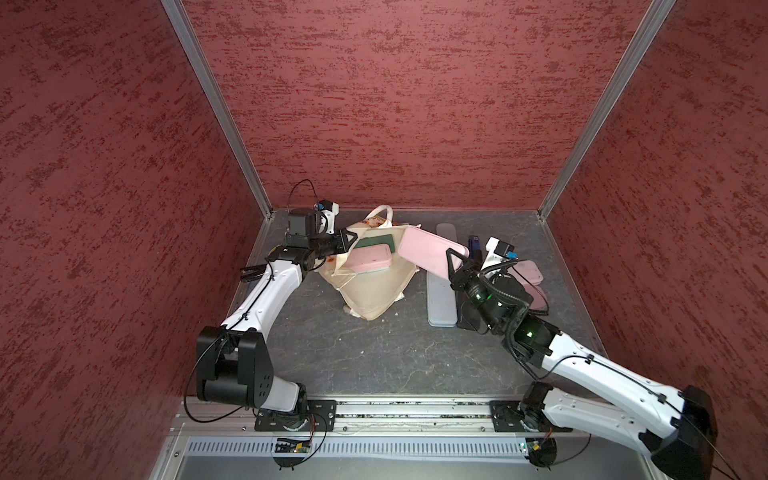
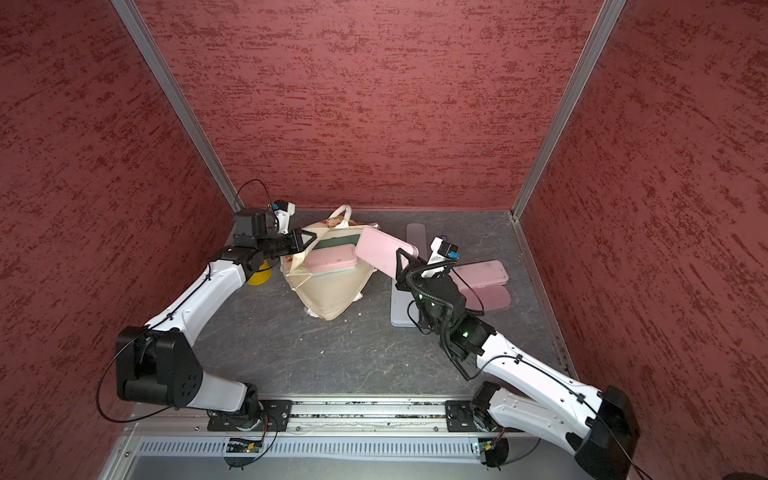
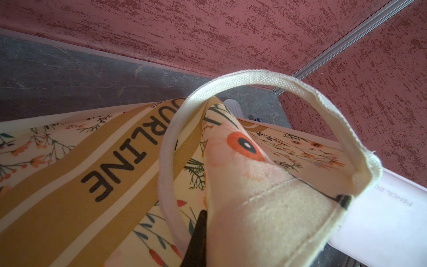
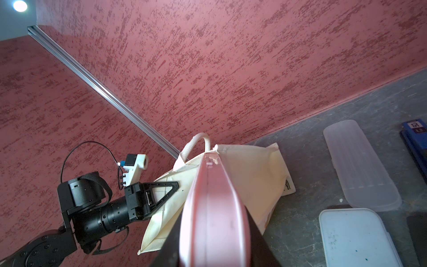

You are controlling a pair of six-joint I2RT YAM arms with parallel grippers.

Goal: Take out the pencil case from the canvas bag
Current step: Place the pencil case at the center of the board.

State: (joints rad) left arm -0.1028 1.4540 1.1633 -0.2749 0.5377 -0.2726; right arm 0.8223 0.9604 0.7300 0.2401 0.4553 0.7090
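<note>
In both top views the canvas bag (image 1: pixel 374 295) (image 2: pixel 332 299) lies on the grey bench (image 1: pixel 374 365), toward the back, with its mouth pulled open. The left pincer (image 1: pixel 347 243) (image 2: pixel 305 241) is closed tight on the bag's rim, on the side nearer its own arm. The right pincer (image 1: pixel 455 259) (image 2: pixel 403 259) is clamped across one end of the pink pencil case (image 1: pixel 428 247) (image 2: pixel 384 249), its jaws parted only by the case's thickness. The case is lifted and tilted, its far end at the bag's mouth and the rest out past the bag's edge. Inside the mouth sit a second pink case (image 1: pixel 370 257) and, just behind it, a dark green item (image 1: pixel 374 240). Right of the bag lie a pale flat case (image 1: pixel 440 305), a frosted case (image 1: pixel 446 230) and a blue object (image 1: pixel 474 245).

In the left wrist view the bag's printed front (image 3: pixel 104 161) fills much of the lower frame, showing tan stripes, dark lettering and flowers, with a handle (image 3: pixel 254 78) looping above. One black finger (image 3: pixel 198 235) presses against a fold of cloth; the other is hidden.

In the right wrist view the pencil case (image 4: pixel 215 208) runs edge-on between dark fingers (image 4: pixel 258 249), and its far tip meets the bag's (image 4: pixel 249 173) top rim beside the handle. The left pincer (image 4: pixel 166 194) grips the bag's edge. The frosted case (image 4: pixel 360 166) and the pale flat case (image 4: pixel 355 240) lie on the bench.
</note>
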